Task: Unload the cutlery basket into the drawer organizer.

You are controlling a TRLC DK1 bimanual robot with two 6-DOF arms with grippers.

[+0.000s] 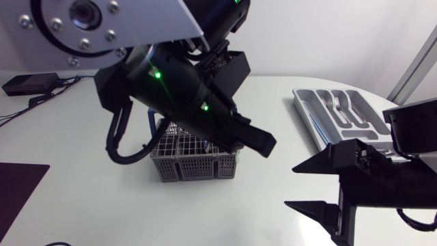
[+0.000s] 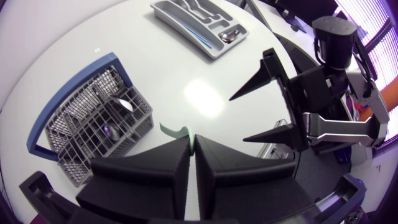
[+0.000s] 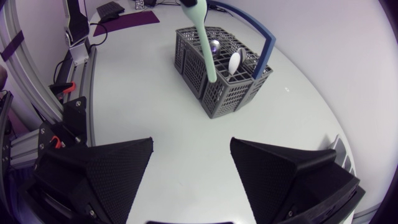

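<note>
The grey wire cutlery basket with a blue handle stands mid-table and holds spoons. My left gripper is just past the basket's right side, shut on a pale green-handled utensil. The utensil hangs upright in the air by the basket. The grey drawer organizer lies at the far right with some cutlery in it. My right gripper is open and empty at the near right, pointing toward the basket.
A black box with cables sits at the far left. A dark purple mat lies at the left edge. White table runs between the basket and the organizer.
</note>
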